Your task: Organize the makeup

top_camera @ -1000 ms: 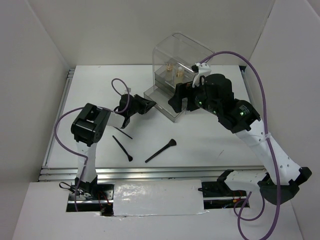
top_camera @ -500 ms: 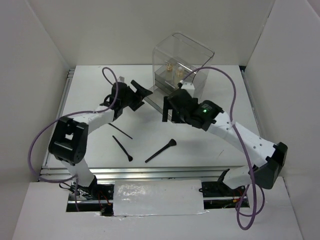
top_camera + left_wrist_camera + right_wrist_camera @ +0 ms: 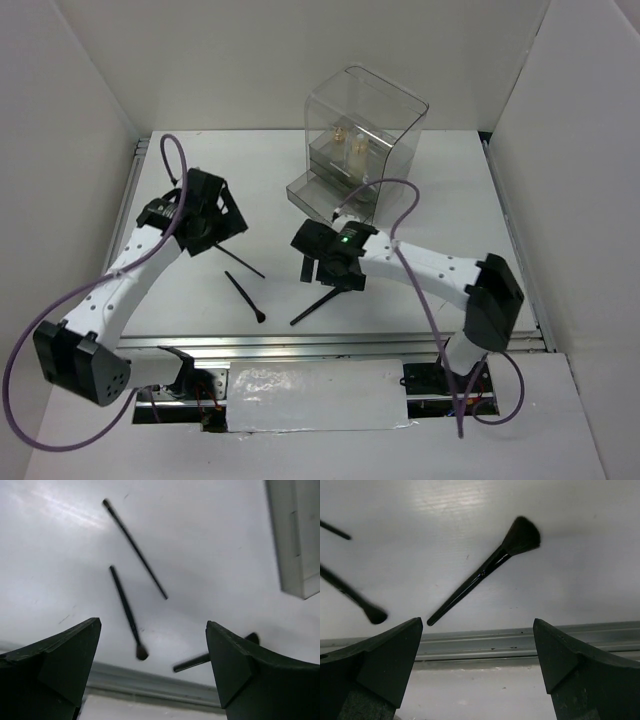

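Three black brushes of the makeup lie loose on the white surface (image 3: 420, 200), near its front edge. The thin brush (image 3: 243, 262) is the furthest left and back. Just in front of it lies the small-headed brush (image 3: 245, 296), its tip towards the front rail. The fluffy brush (image 3: 312, 311) lies to their right, slanting, its head up and to the right.

The left gripper (image 3: 225, 220) hangs over the surface just behind and left of the thin brush. Its jaws are spread wide and hold nothing. Its wrist view shows the small-headed brush's head and the fluffy brush's handle end between them, with the thin brush (image 3: 135, 547) and the rest of the small-headed brush (image 3: 126, 611) ahead, apart from each other and from the jaws.

The right gripper (image 3: 323, 275) is above the head end of the fluffy brush. Its jaws are likewise wide apart and empty. In its own view the fluffy brush (image 3: 485, 572) lies flat beyond the fingers, untouched, and the small-headed brush (image 3: 355, 600) shows at the left edge.

The clear acrylic box (image 3: 385, 105) stands at the back right of centre, with its low tray part towards the arms. Two small gold-topped pieces (image 3: 347, 140) sit side by side inside it — probably cosmetics, though they are too small to name.
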Controlling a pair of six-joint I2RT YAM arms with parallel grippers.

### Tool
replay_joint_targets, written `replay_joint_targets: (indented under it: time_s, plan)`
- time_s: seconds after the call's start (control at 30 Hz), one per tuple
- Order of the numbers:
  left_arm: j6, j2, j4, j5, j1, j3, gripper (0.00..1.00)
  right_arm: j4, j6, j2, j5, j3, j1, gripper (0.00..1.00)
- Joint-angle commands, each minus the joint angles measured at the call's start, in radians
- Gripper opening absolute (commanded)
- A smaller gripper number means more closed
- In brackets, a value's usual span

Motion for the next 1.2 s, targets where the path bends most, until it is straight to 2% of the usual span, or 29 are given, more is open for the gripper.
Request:
replay_joint_targets:
  time_s: [0.0,0.3,0.43,0.53,0.57,0.63,0.67,0.77,0.8,0.83,0.87,1.0,1.1,1.17]
  plan:
    - [0.083,-0.099,-0.111,0.001,0.000,-0.065,0.99,-0.053,0.096,0.122,-0.025,0.026,0.011,1.00]
    - [0.180,-0.221,-0.182,0.017,0.005,-0.098,0.99,0.105,0.195,0.269,-0.145,-0.054,0.022,0.92]
    - [0.212,-0.255,-0.183,0.044,0.005,-0.137,0.99,0.174,0.219,0.304,-0.145,-0.083,0.025,0.88]
    - [0.240,-0.270,-0.176,0.075,0.005,-0.152,0.99,0.240,0.227,0.318,-0.130,-0.092,0.032,0.79]
    - [0.247,-0.272,-0.173,0.087,0.005,-0.154,0.99,0.248,0.230,0.327,-0.129,-0.091,0.035,0.70]
    - [0.267,-0.275,-0.170,0.097,0.005,-0.155,0.99,0.233,0.245,0.369,-0.126,-0.071,0.032,0.63]
    - [0.275,-0.275,-0.168,0.101,0.005,-0.154,0.99,0.224,0.251,0.383,-0.128,-0.065,0.031,0.53]
    - [0.295,-0.277,-0.164,0.100,0.005,-0.152,0.99,0.220,0.268,0.389,-0.122,-0.068,0.049,0.35]
    - [0.300,-0.281,-0.159,0.091,0.005,-0.154,0.99,0.228,0.273,0.375,-0.116,-0.086,0.055,0.33]
    - [0.300,-0.284,-0.154,0.087,0.005,-0.157,0.99,0.237,0.273,0.368,-0.114,-0.097,0.066,0.11]
    - [0.298,-0.287,-0.148,0.084,0.005,-0.160,0.99,0.251,0.262,0.360,-0.113,-0.103,0.071,0.00]
    - [0.263,-0.284,-0.139,0.081,0.005,-0.175,0.99,0.265,0.195,0.331,-0.091,-0.070,0.091,0.00]
    - [0.217,-0.284,-0.139,0.051,0.005,-0.158,0.99,0.277,0.033,0.271,-0.041,-0.001,0.104,0.00]
    - [0.174,-0.278,-0.131,0.037,0.005,-0.126,1.00,0.376,-0.188,0.205,-0.068,0.016,0.098,0.00]
